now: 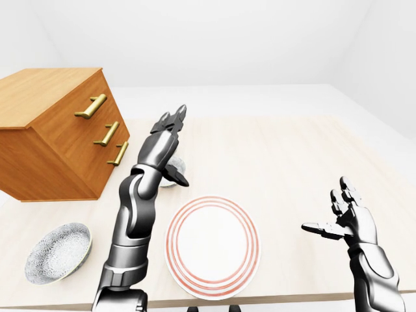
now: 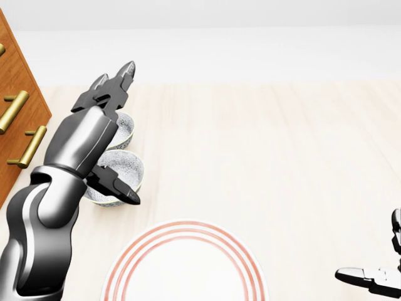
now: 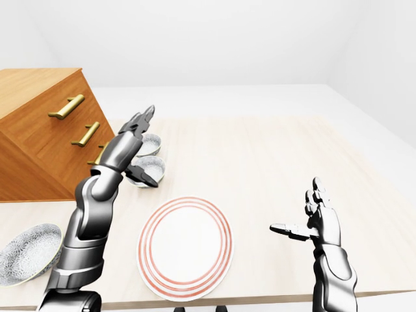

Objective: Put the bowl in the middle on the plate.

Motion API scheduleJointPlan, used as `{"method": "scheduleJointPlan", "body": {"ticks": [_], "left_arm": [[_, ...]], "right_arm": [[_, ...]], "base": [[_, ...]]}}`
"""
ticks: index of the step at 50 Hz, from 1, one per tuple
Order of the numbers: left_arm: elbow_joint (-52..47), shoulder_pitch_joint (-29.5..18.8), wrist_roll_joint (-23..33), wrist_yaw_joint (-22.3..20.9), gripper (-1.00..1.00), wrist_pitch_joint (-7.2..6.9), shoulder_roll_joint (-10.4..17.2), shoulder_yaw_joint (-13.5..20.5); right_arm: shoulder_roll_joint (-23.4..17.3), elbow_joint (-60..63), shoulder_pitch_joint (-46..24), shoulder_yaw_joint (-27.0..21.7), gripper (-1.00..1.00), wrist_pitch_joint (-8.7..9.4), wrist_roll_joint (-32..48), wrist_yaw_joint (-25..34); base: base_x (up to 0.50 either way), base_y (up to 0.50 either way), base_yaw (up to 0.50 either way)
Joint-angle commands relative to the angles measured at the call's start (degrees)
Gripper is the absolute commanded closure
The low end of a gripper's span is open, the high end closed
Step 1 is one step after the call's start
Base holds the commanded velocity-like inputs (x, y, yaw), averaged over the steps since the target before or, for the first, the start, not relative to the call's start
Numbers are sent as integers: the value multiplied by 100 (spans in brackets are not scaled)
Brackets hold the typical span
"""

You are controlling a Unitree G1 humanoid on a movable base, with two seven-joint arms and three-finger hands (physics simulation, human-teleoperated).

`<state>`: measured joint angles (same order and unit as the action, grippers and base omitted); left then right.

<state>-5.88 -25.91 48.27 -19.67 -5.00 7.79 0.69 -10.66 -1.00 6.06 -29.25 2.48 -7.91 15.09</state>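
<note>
The middle bowl (image 2: 127, 165), white with a grey speckled pattern, sits on the table just above the red-ringed white plate (image 1: 213, 246). My left hand (image 2: 125, 135) is open over that bowl's left side, its fingers (image 2: 118, 84) pointing up and away and the thumb lying across the bowl's near rim. The fingers do not close round it. My right hand (image 1: 325, 207) is open at the lower right, palm facing left, holding nothing and well clear of the plate. The left hand hides part of the middle bowl.
A second bowl (image 2: 129, 127) stands just beyond the middle one, and a third bowl (image 1: 57, 252) lies at the lower left. A wooden dresser (image 1: 58, 136) with brass handles stands on the left of the pale wooden table (image 1: 279, 156).
</note>
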Motion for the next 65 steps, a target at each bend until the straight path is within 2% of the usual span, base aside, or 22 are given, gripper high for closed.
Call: {"method": "scheduleJointPlan", "body": {"ticks": [1,3,7,9,11,13,15,21,28,38,45,47,52,53,55,59,65], "left_arm": [[223,69,423,-306,-100,0,115,-2],[170,76,497,-415,-100,0,103,-2],[190,174,878,-566,-100,0,178,-31],[158,162,835,-633,-100,0,128,36],[154,140,923,-708,-100,0,154,46],[213,153,994,-731,-100,0,170,48],[298,166,1029,-761,-100,0,174,56],[493,235,1016,-558,-100,0,228,107],[622,220,1013,-503,-100,0,272,130],[884,207,1349,-205,-100,0,275,48],[980,232,1501,-90,-100,0,304,62],[1061,202,1597,13,-100,0,335,59],[1266,146,1777,232,-100,0,343,31],[1309,151,1793,257,-100,0,345,31],[1385,105,1859,303,-100,0,368,20],[1727,-33,1840,474,-100,39,382,32],[1925,-119,1865,545,-100,68,392,4]], "right_arm": [[12,42,12,5,-100,10,6,6],[24,107,40,-5,-100,48,6,12],[12,-20,-3,-3,-100,-34,20,15],[8,18,6,-1,-100,0,15,9],[-17,-188,-36,3,-100,-157,17,20],[-22,-141,-22,14,-100,-120,0,7],[-13,-2,5,14,-100,-9,-1,-11],[5,78,21,-6,-100,54,15,1],[7,37,9,-10,-100,26,32,7],[8,56,6,-12,-100,54,35,-2],[-11,-94,-27,4,-100,-55,33,-5],[-3,13,4,10,-100,17,27,-12],[-15,-98,-24,10,-100,-63,26,-1],[-5,-3,8,10,-100,0,18,-6],[-6,-42,-3,11,-100,-32,25,1],[7,60,25,6,-100,40,24,-1],[-10,-59,-16,12,-100,-34,28,3]], "base": [[0,0,0],[0,0,0],[0,0,0],[0,0,0],[0,0,0],[0,0,0],[0,0,0],[0,0,0],[0,0,0],[0,0,0],[0,0,0],[0,0,0],[0,0,0],[0,0,0],[0,0,0],[0,0,0],[0,0,0]]}}
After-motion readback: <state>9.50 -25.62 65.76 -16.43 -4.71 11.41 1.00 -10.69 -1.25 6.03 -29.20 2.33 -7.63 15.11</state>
